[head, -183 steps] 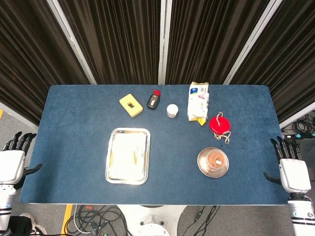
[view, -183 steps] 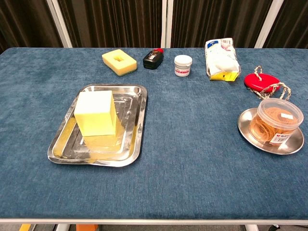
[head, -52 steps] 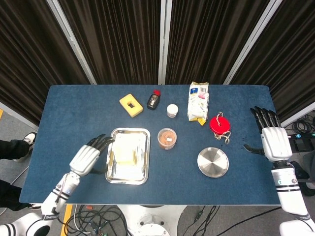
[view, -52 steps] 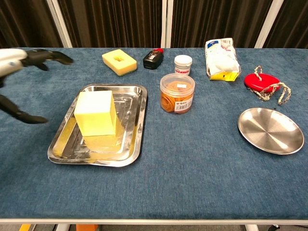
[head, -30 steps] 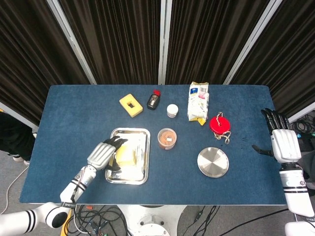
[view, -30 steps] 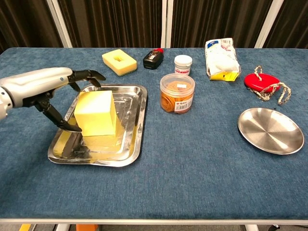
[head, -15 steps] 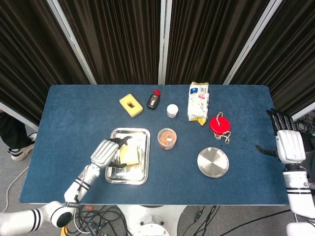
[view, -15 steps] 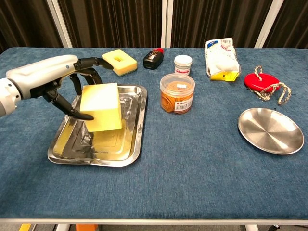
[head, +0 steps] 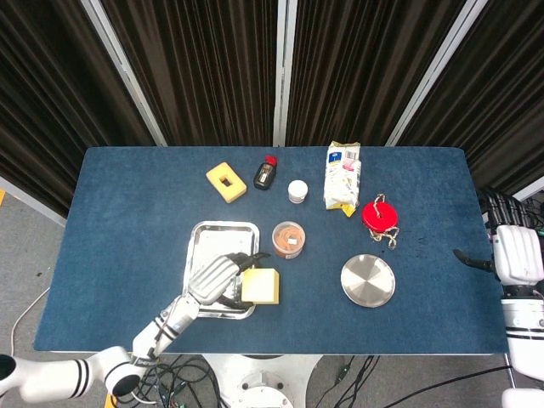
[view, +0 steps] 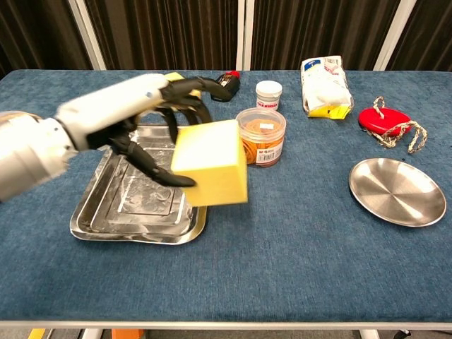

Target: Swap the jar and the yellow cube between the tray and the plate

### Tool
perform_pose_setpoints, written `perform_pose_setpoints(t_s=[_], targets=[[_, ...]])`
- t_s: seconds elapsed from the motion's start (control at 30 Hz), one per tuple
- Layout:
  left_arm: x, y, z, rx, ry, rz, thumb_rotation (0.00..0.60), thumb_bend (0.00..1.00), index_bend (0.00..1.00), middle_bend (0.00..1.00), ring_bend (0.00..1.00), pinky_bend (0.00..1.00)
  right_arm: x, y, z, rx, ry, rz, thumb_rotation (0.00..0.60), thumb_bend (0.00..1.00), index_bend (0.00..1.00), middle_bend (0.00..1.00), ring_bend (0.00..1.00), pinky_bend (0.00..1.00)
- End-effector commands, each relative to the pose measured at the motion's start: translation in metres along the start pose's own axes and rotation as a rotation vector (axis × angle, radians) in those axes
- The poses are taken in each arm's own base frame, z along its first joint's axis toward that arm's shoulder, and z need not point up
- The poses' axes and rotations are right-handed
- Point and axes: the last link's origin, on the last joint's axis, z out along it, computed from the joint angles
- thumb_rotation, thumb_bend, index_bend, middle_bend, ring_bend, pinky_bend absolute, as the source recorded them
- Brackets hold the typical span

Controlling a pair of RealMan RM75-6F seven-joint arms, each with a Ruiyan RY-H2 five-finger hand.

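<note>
Here the left hand (view: pixel 138 123) grasps the yellow cube (view: pixel 210 163), lifted clear above the right edge of the tray (view: pixel 106 212). The jar (view: pixel 260 135) stands on the bench (view: pixel 296 240) just right of the tray, well apart from the plate (view: pixel 399 192). The right hand (head: pixel 515 253) hangs released past the bench's right edge.

You've got a blue cloth-covered table (head: pixel 127 221) here, black pleated curtains (head: pixel 212 68) with pale uprights at twelve o'clock, grey floor (head: pixel 30 280) and cables (head: pixel 280 382) at six.
</note>
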Motion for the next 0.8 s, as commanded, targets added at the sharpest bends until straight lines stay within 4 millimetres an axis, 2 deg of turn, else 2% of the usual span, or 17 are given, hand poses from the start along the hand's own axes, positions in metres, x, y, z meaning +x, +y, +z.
perform_pose_setpoints(t_s=[0.03, 0.2, 0.4, 0.63, 0.8], targets=[[-0.019, 0.010, 0.021, -0.056, -0.040, 0.003, 0.600, 0.17, 0.15, 0.40, 0.32, 0.44, 0.004, 0.009, -0.002, -0.024, 0.003, 0.003, 0.600, 0.00, 0.00, 0.05, 0.00, 0.00], [-0.037, 0.023, 0.044, -0.108, -0.053, 0.015, 0.600, 0.17, 0.15, 0.40, 0.32, 0.44, 0.006, 0.022, -0.003, -0.051, 0.005, 0.018, 0.600, 0.00, 0.00, 0.05, 0.00, 0.00], [-0.053, 0.030, 0.058, -0.136, -0.068, 0.017, 0.600, 0.17, 0.14, 0.39, 0.32, 0.44, 0.007, 0.030, -0.008, -0.059, 0.007, 0.024, 0.600, 0.00, 0.00, 0.05, 0.00, 0.00], [-0.059, 0.022, 0.057, -0.134, -0.070, 0.026, 0.600, 0.09, 0.13, 0.27, 0.25, 0.40, 0.004, 0.035, -0.014, -0.061, 0.005, 0.027, 0.600, 0.00, 0.00, 0.05, 0.00, 0.00], [-0.057, 0.020, 0.052, -0.135, -0.071, 0.016, 0.600, 0.04, 0.13, 0.24, 0.21, 0.38, 0.002, 0.034, -0.014, -0.056, 0.003, 0.027, 0.600, 0.00, 0.00, 0.05, 0.00, 0.00]])
